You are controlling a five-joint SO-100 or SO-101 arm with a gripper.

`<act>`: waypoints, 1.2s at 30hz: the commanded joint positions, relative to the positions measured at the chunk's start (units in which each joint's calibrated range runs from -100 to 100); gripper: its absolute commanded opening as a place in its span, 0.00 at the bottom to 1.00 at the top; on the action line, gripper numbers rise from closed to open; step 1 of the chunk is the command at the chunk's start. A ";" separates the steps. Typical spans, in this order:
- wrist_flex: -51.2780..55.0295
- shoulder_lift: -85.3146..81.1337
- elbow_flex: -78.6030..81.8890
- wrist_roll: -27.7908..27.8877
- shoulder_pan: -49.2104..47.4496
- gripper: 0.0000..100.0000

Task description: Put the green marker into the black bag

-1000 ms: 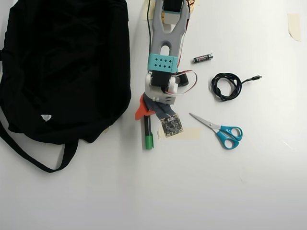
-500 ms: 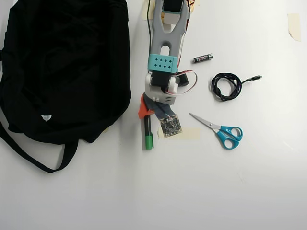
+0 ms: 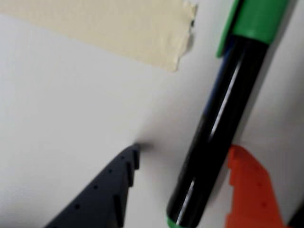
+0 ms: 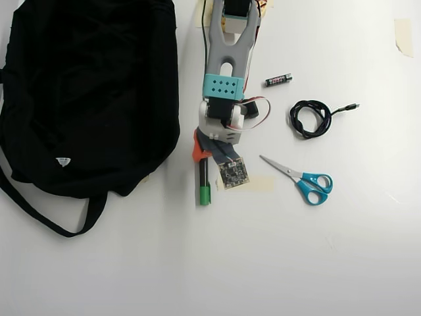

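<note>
Near the table's [image 4: 342,263] middle, the gripper [image 3: 183,156] straddles the green marker [image 3: 223,118], fingers apart. The black bag [image 4: 85,92] fills the upper left corner. The round marker could roll away during closing.

bag [image 4: 85,92] left, marker [image 4: 204,184] mid, scissors [image 4: 302,179] right

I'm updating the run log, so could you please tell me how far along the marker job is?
Done: the gripper has reached the green marker and straddles its barrel, dark finger on one side, orange finger on the other, only the dark one apart from it in the wrist view. In hand: closing for the grasp; the marker lies flat on the table. Left: lift it and carry it into the black bag, which sits left in the overhead view.
</note>
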 commanded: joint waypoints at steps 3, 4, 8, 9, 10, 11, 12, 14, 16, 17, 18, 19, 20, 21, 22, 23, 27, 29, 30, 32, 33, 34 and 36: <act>-0.72 -1.71 -2.59 -0.28 -0.43 0.21; -0.72 -1.71 -2.95 -0.44 -0.50 0.20; -0.72 -1.71 -4.39 -0.70 -0.50 0.17; -0.72 -1.71 -4.39 -0.70 -0.50 0.17; -0.72 -1.71 -4.48 -0.70 -0.50 0.17; -0.72 -1.71 -4.48 -0.70 -0.50 0.17; -0.72 -1.71 -4.48 -0.70 -0.50 0.17; -0.72 -1.71 -4.66 -0.70 -0.58 0.16; -0.72 -1.71 -4.66 -0.70 -0.58 0.16; -0.72 -1.71 -4.66 -0.70 -0.58 0.16; -0.72 -1.71 -4.66 -0.70 -0.58 0.16; -0.72 -1.71 -4.66 -0.70 -0.58 0.16; -0.72 -1.63 -4.66 -0.70 -0.58 0.16; -0.72 -1.63 -4.66 -0.70 -0.58 0.16; -0.72 -1.63 -4.66 -0.70 -0.58 0.16; -0.72 -1.63 -4.57 -0.70 -0.58 0.16; -0.72 -1.63 -4.66 -0.70 -0.58 0.11; -0.72 -1.80 -4.75 -0.70 -0.58 0.08; -0.72 -1.80 -4.75 -0.70 -0.58 0.07; -0.80 -1.80 -4.75 -1.12 -0.58 0.06; -0.80 -1.71 -4.75 -1.60 -0.58 0.05; -0.80 -1.71 -4.75 -1.70 -0.65 0.05; -0.80 -1.71 -4.75 -1.70 -0.65 0.05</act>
